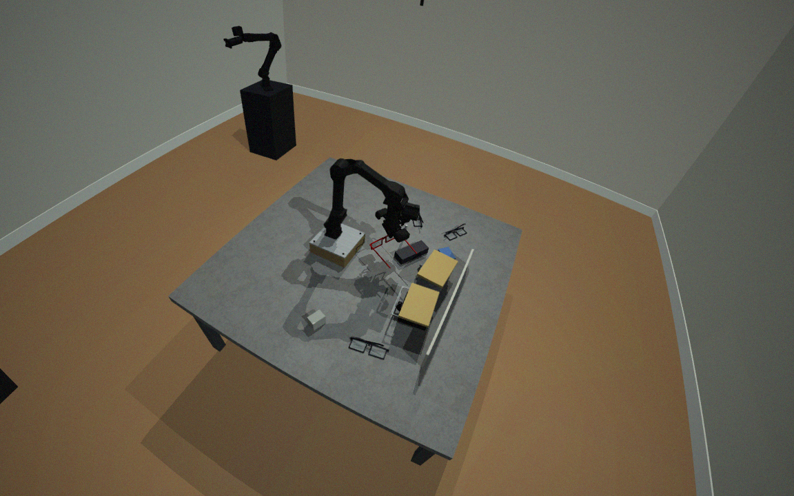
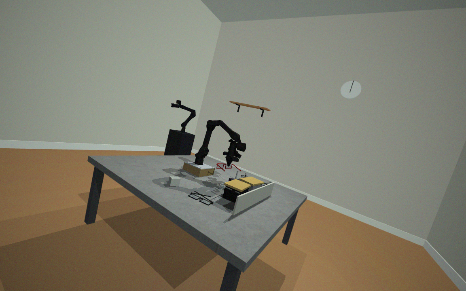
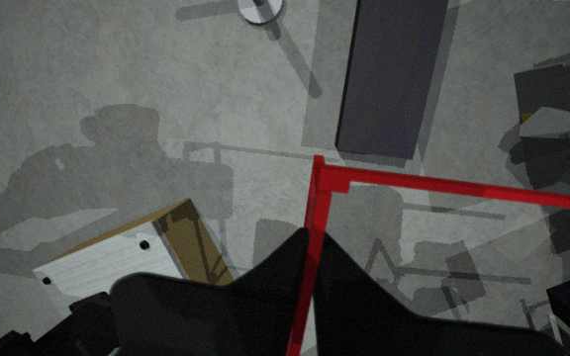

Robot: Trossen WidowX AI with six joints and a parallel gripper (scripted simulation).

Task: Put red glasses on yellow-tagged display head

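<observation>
My gripper [image 1: 397, 238] [image 2: 229, 165] [image 3: 311, 237] is shut on the red glasses [image 1: 380, 257] [image 2: 236, 167] [image 3: 463, 188] at the front frame. It holds them above the table, between the robot base and the dark case. One temple runs to the right in the wrist view. The farther display head [image 1: 437, 269] [image 2: 252, 180] [image 3: 549, 91] has a small yellow tag [image 3: 526, 118] showing in the wrist view. The other display head [image 1: 420, 304] [image 2: 237, 185] stands beside it, with pale-framed glasses at its face. The heads' ears are hidden in the top and exterior views.
A dark case [image 1: 411, 252] [image 3: 394, 74] lies between the glasses and the yellow-tag head. A pale upright panel [image 1: 449, 302] [image 2: 253, 199] stands behind the heads. Black glasses [image 1: 367, 348] [image 2: 200, 197] and a white block [image 1: 315, 318] [image 2: 174, 180] lie nearer. A round-based stand [image 3: 260, 10] is beyond the case.
</observation>
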